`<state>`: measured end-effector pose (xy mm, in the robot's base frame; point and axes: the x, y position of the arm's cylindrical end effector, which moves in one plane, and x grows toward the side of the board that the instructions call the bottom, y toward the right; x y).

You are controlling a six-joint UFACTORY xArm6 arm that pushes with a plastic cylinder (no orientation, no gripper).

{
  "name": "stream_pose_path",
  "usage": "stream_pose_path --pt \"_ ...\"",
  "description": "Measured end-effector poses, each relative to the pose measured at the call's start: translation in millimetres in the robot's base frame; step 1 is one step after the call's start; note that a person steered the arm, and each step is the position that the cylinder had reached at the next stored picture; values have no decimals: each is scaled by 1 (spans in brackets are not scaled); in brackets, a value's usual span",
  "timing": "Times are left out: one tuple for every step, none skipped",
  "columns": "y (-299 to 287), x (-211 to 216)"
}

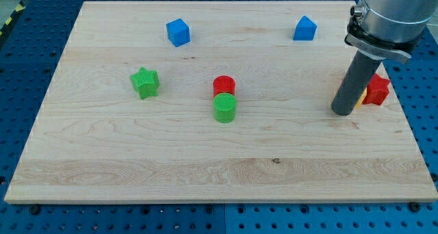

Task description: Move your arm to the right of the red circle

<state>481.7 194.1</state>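
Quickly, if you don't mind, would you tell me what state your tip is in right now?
My tip: no fingers, holds nothing; it rests on the board at the view's right, beside the red star block, far right of the red circle.

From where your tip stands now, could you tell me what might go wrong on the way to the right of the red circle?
1. The green circle touches the red circle on its bottom side; overshooting leftward could push both.
2. My tip sits right beside the red star, with a yellow block half hidden behind the rod; a sloppy start may drag them.
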Motion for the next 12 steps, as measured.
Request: stream_pose_path --pt "0 0" --pt "0 2" --pt "-1 2" --pt "-14 2" --pt "-16 2" --pt "-18 2" --pt "-27 -3" --pt "-29 -4" --pt "-29 -4" --pt "-30 -4" --pt "-30 -4" --pt "-33 -9"
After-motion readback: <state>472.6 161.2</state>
